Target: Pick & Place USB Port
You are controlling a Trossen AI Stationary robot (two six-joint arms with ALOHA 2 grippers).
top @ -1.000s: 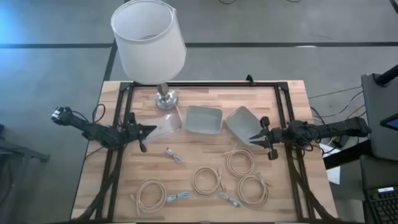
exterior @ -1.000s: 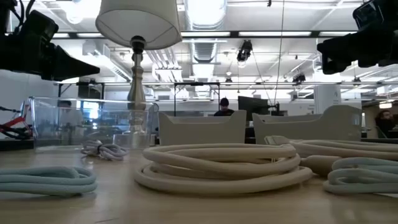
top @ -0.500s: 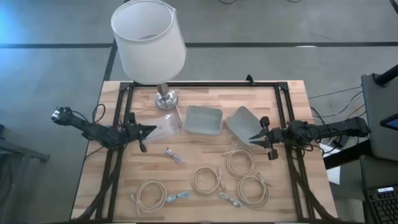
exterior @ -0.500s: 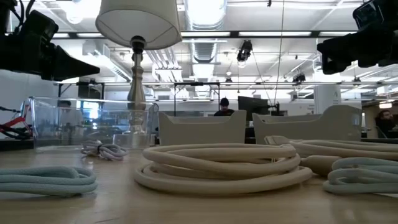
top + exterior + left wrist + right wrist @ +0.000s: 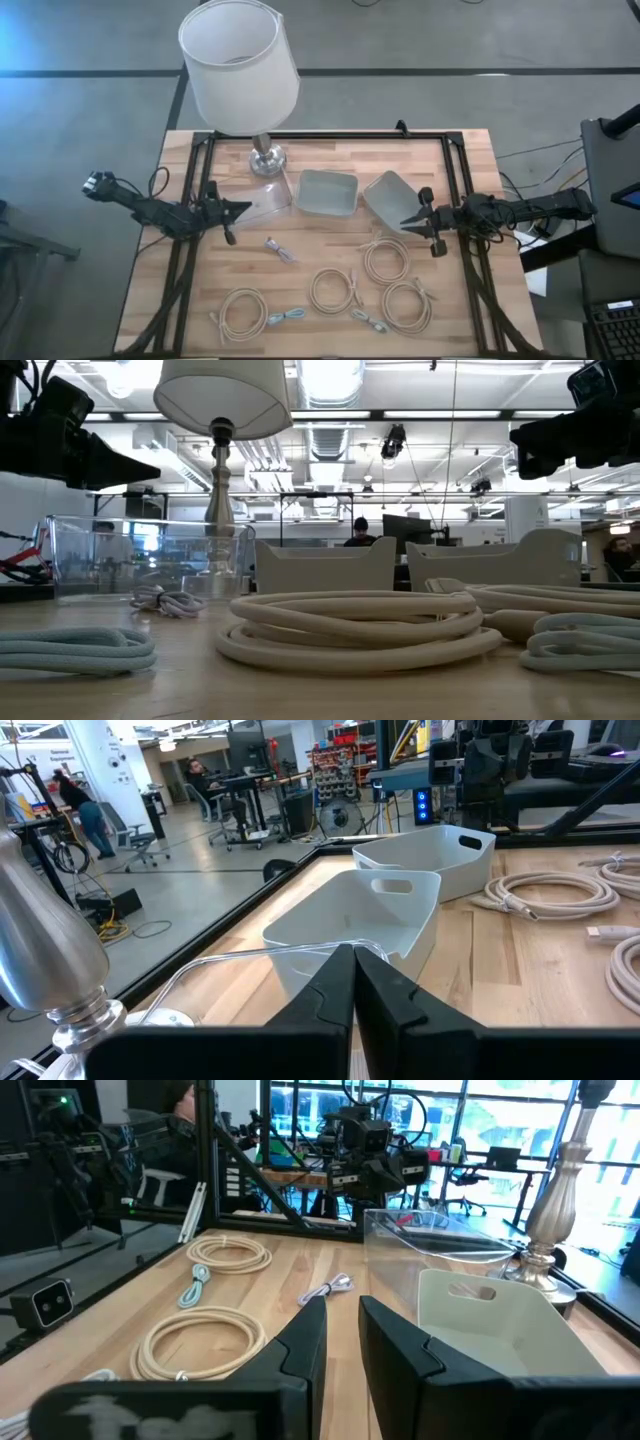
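Several coiled cream USB cables lie on the wooden table: one (image 5: pixel 385 260) at the right middle, one (image 5: pixel 333 290) in the centre, and others near the front edge. A small white cable (image 5: pixel 280 249) lies loose at the centre left; it also shows in the right wrist view (image 5: pixel 328 1289). My left gripper (image 5: pixel 245 209) hovers at the table's left, shut and empty, beside a clear container (image 5: pixel 265 203); its fingers (image 5: pixel 353 960) point at the bins. My right gripper (image 5: pixel 404 223) hovers at the right, open by a narrow gap (image 5: pixel 341 1310), empty, next to a tilted grey bin (image 5: pixel 390 195).
A second grey bin (image 5: pixel 328 192) stands at the back centre. A lamp with a white shade (image 5: pixel 238 60) and a metal base (image 5: pixel 266 158) stands at the back left. Two pale blue cables (image 5: pixel 285 318) (image 5: pixel 370 320) lie near the front. A black frame (image 5: pixel 452 150) rims the table.
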